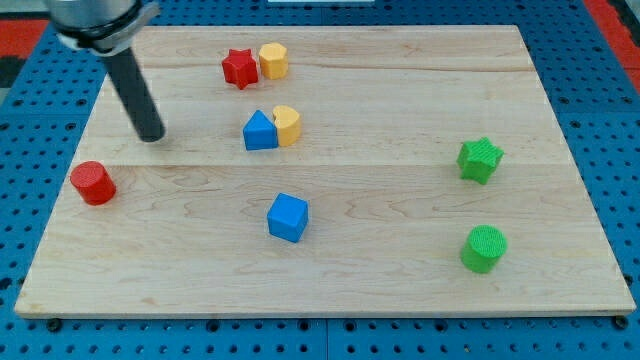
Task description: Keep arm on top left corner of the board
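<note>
My dark rod comes down from the view's top left, and my tip (151,135) rests on the wooden board (400,280) in its left part, below the top left corner. A red cylinder (93,183) lies below and left of the tip. A red star (240,68) and a yellow hexagonal block (273,61) sit side by side to the tip's upper right. A blue triangular block (259,131) touches a yellow heart-shaped block (288,125) to the tip's right. The tip touches no block.
A blue cube (288,217) lies near the board's lower middle. A green star (479,159) and a green cylinder (484,248) sit at the view's right. A blue perforated table surrounds the board.
</note>
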Action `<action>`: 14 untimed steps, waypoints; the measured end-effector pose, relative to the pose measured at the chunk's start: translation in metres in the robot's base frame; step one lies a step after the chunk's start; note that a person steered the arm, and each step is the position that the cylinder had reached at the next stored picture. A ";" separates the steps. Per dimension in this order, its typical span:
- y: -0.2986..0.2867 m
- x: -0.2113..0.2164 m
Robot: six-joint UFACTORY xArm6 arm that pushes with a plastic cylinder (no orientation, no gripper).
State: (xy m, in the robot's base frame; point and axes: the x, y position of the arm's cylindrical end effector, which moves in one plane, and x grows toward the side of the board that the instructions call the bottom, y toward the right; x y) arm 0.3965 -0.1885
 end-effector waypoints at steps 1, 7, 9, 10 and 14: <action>0.045 -0.006; 0.208 -0.067; 0.244 -0.043; 0.172 -0.044; 0.278 -0.017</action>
State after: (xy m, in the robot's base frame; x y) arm 0.3800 0.0891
